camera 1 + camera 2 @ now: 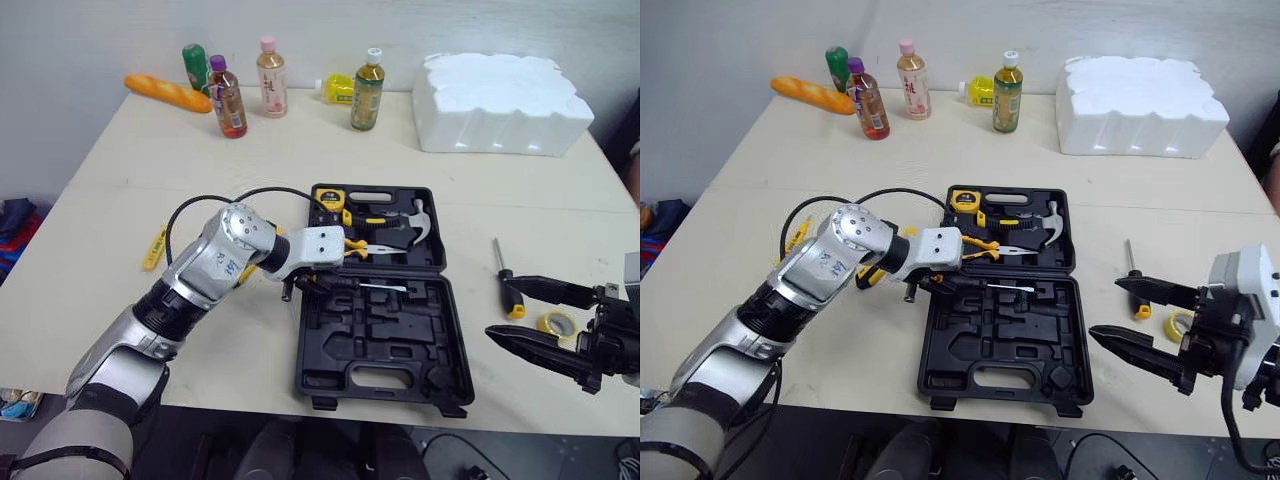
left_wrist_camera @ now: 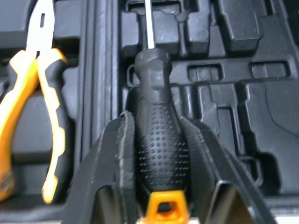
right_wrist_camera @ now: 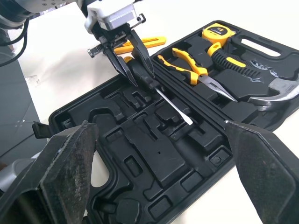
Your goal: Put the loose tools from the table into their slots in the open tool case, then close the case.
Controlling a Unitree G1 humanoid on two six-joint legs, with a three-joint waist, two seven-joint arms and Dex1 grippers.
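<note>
The left gripper (image 3: 140,77) is clamped on the black handle of a flathead screwdriver (image 2: 161,149). It is low over the near half of the open tool case (image 1: 340,335), just beside the hinge. Pliers (image 1: 365,247), a hammer (image 1: 415,222) and a tape measure (image 1: 331,198) lie in the far half. The right gripper (image 1: 1105,308) is spread wide and empty near the right front corner of the table (image 1: 120,300), beside a second screwdriver (image 1: 498,255) and a tape roll (image 1: 553,323).

Black tool case (image 1: 400,345) open; black-handled screwdriver (image 2: 161,154), gripped by left pincer (image 3: 141,77), over its hinge-side slots; second screwdriver (image 1: 505,279) and tape roll (image 1: 553,323) at case's 3 o'clock, yellow tool (image 1: 155,248) at 9.
</note>
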